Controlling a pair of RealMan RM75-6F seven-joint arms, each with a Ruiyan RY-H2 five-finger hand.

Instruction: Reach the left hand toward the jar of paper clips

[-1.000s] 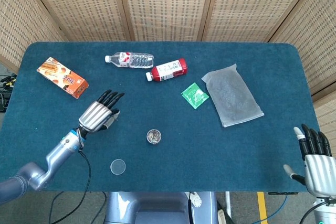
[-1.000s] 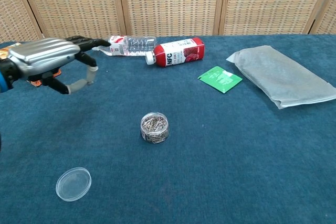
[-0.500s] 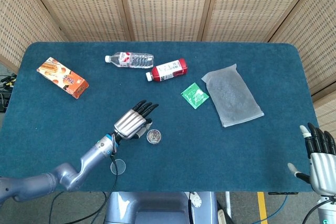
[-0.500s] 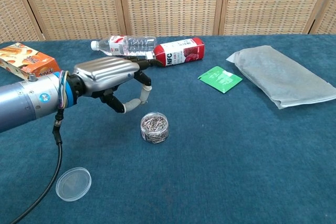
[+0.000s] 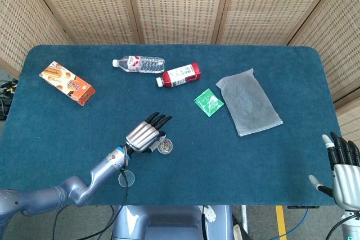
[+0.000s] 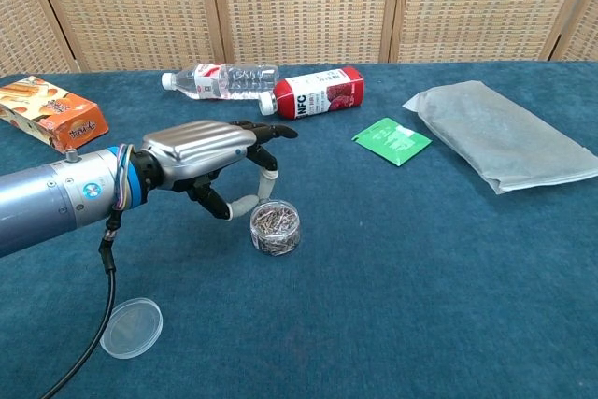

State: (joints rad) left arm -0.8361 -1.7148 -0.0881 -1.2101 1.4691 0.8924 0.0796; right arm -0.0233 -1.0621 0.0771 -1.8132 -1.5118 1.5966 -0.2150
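Left hand (image 6: 207,158): fingers spread, held just left of the jar of paper clips (image 6: 275,227); contact is not determinable. Right hand (image 5: 342,171): fingers apart, partly cut off at the near right frame edge.

It looks like a robot test lab: a table (image 5: 292,77) covered with dark blue cloth, woven rattan screens (image 5: 180,4) closing it on three sides, and loose cables (image 5: 7,85) on the floor beside it.

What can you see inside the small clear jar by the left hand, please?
The jar stands open and holds a heap of metal paper clips. The left hand hovers beside it. The jar's bottom is hidden under the clips.
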